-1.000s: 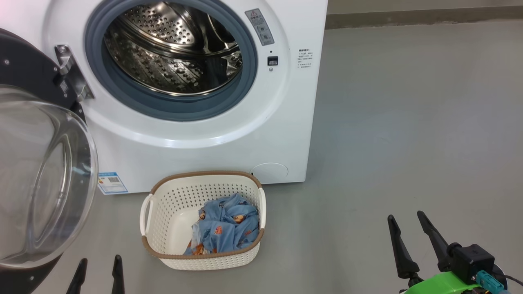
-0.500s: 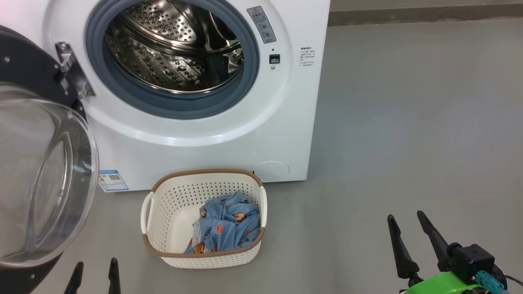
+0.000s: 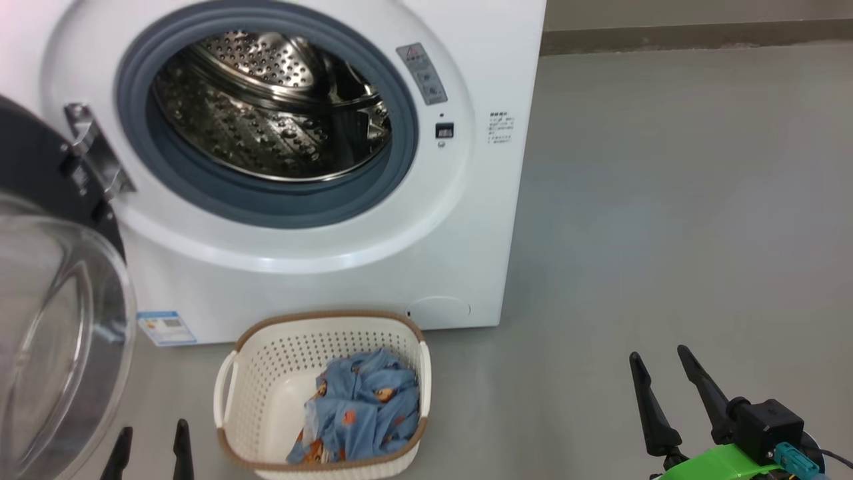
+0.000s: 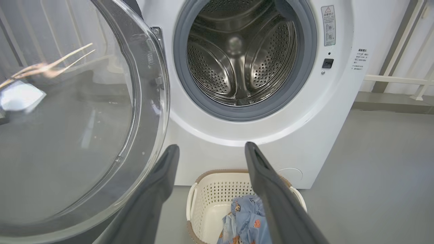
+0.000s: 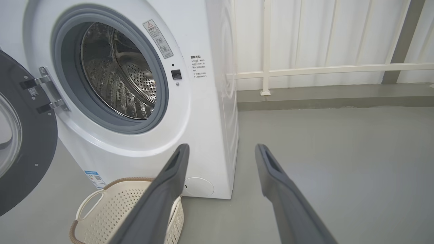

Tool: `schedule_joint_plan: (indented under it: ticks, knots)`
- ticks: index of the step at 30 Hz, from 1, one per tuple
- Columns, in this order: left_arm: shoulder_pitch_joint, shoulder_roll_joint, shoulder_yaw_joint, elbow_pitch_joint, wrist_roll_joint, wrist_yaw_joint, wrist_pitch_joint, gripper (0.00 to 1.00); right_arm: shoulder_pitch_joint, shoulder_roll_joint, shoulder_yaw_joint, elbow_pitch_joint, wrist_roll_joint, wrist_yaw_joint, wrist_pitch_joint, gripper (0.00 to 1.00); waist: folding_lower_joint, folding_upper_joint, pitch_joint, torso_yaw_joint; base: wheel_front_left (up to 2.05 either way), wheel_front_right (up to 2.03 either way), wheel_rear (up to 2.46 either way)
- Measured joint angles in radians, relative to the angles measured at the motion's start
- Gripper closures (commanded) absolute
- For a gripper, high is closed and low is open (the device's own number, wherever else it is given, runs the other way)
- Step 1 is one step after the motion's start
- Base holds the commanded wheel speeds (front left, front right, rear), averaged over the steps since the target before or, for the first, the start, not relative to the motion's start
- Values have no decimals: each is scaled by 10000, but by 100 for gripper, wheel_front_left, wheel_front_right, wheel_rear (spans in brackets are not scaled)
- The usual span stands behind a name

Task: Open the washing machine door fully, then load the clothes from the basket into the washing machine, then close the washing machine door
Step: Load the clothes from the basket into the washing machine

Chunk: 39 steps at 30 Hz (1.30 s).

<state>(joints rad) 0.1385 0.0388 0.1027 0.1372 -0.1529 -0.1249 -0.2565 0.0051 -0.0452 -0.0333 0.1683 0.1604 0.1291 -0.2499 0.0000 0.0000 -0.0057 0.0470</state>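
the whole head picture has slid since a second ago, so your camera has moved, not the things: the big white front-loading washing machine (image 3: 320,280) now sits lower in it, and the small cream-white perforated plastic basket with the brown woven-look rim (image 3: 333,315) stands on the floor just in front of the machine, as before. the large round door with its glossy black rim and clear glass bowl (image 3: 60,333) hangs swung wide off the machine's left side, so opening looks done to me. the light blue garment printed with little orange figures (image 3: 363,413) lies bunched in the basket, with none in the machine's steel drum (image 3: 266,113). your left gripper (image 3: 154,427) and right gripper (image 3: 657,353) hover well short of the machine, both with fingers apart and empty. loading looks like your next step.
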Motion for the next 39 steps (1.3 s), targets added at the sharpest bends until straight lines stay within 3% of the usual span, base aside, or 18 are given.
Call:
schedule_joint_plan:
  ticks: [12, 39]
  knots:
    - [-48, -8, 128, -100, -36, -17, 0, 0, -2, -8, -13, 10, 0, 0, 0, 0, 0, 0, 73, -2, 142, -123, -20]
    - [-46, -8, 98, -67, -98, -27, 0, 0, -2, -8, -23, 92, 15, 0, 0, 0, 0, 0, 8, 9, 4, -4, 0]
